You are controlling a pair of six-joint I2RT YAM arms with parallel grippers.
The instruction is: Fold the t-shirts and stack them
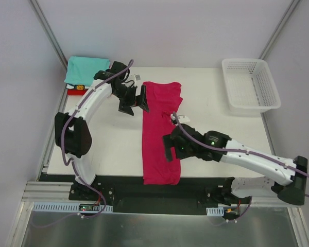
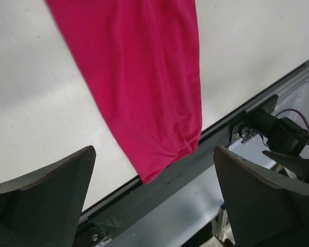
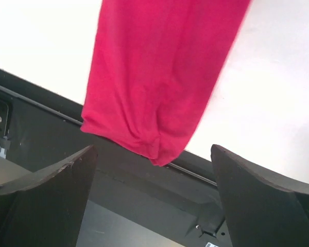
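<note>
With our left gripper [image 1: 135, 103] and right gripper [image 1: 171, 148] spread wide and empty, we judged the magenta t-shirt [image 1: 158, 128], overhanging the table [image 1: 113, 152] edge, might slide off if tugged.

The right arm [image 1: 211, 144] lies across the magenta t-shirt [image 1: 157, 159] and hides part of its right edge, while both wrist views cut the cloth off at their top edges. Under the teal t-shirt [image 1: 85, 70] only a sliver of a red t-shirt [image 1: 78, 87] shows; the rest of the pile is covered. A small mark [image 1: 137, 77] beyond the left arm [image 1: 92, 100], possibly a tag, is too small to identify.
</note>
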